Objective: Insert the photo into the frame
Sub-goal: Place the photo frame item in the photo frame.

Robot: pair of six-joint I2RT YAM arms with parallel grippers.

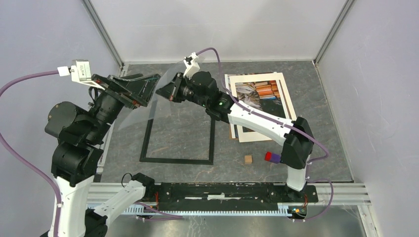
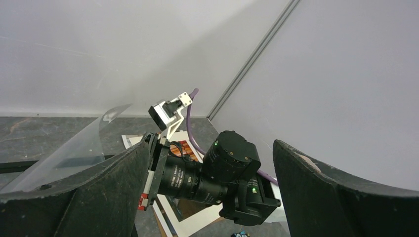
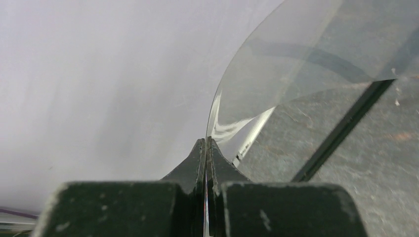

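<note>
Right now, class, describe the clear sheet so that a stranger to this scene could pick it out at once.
Find the black frame lying flat on the table. Above its far left corner the right gripper holds a clear sheet by one edge, in the air. Unlike the white-matted photo to the right, it is see-through and curved.

1 frame [image 1: 178, 160], 1 photo [image 1: 260, 92], 1 clear sheet [image 1: 148, 106], 2 blocks [image 1: 248, 159].

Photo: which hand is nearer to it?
Right. The right hand, shut on the clear sheet, hangs left of the photo; the open left hand is farther left.
</note>
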